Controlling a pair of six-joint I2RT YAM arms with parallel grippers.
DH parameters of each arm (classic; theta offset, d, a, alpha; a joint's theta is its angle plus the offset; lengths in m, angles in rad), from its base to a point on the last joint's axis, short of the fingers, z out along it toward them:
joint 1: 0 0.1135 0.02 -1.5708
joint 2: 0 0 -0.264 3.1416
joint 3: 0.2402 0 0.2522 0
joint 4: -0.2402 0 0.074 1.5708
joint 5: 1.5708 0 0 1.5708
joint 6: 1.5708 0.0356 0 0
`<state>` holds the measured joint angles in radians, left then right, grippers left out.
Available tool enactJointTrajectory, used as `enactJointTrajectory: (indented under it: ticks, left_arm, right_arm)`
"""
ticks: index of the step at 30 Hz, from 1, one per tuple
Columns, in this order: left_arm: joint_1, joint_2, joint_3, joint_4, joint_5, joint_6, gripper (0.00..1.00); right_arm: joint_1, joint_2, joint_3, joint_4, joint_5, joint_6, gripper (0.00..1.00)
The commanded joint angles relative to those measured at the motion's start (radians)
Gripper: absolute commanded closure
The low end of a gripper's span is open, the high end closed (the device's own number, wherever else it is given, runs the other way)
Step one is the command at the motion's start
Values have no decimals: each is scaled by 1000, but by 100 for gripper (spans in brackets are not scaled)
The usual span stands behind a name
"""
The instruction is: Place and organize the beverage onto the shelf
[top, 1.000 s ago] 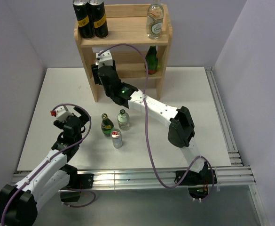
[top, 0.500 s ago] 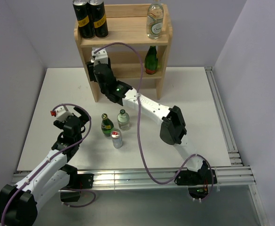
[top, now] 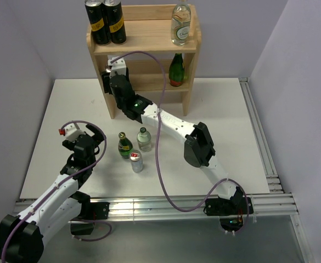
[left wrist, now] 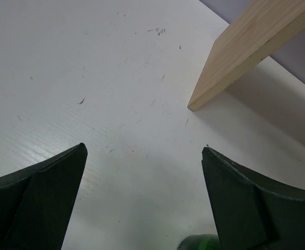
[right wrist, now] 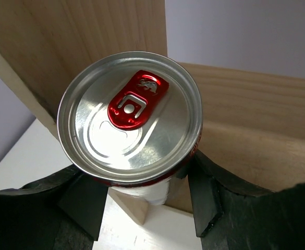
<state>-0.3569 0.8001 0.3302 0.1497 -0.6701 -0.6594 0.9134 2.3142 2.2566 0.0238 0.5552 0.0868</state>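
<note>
The right arm stretches across the table point(top: 226, 109) to the left end of the shelf point(top: 149, 48), reaching in at the middle tier, just under the top board. The right gripper point(right wrist: 142, 179) is clamped on a silver can point(right wrist: 130, 117) with a red tab, one finger on each side of the body below the rim. Pale wood stands close behind the can and to its left. Whether its base rests on the tier is hidden.

The left gripper point(left wrist: 147, 203) hangs low over the table with its jaws wide apart, holding nothing.

A small green bottle point(top: 125, 145), a clear bottle point(top: 144, 139) and a second can point(top: 136, 161) wait close together on the table. Two black cans point(top: 107, 22) stand on the top tier, and a tall green bottle point(top: 176, 69) stands on the middle tier to the right.

What could go wrong:
- **Clipping the wood:** the can sits very near the side panel, so a push further in could strike the wood and twist the can in the fingers.
- **Tipping on release:** letting go before the base is flat on the board could make the can tip or roll off the front.
- **Snagging on the way out:** the purple cable point(top: 156, 153) loops near the tall green bottle, and pulling the arm back could drag the cable against it.
</note>
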Motion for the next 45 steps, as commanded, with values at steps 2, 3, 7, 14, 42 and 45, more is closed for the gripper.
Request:
enactJointTrajectory:
  ticks: [2,3,7,14,42,45]
  left_arm:
    - [-2,-13,30,13,-11,-11,1]
    - [-1,-15,30,14,-10,-12,1]
    - [-2,-15,29,16,-11,-11,1]
    - [-1,-15,30,13,-13,-13,1]
    - [-2,-7,33,11,-23,-9,1]
    - [-2,-7,33,13,-25,-8,1]
  right_arm:
    - [-4,11,15,203,32,-32,100]
    - [-5,20,18,217,34,-38,100]
    - [-4,45,32,238,41,-50,99]
    - [-4,73,21,254,68,-45,39]
    - [25,-133,-314,300,9,-4,0]
    - [33,-185,-383,307,11,11,0]
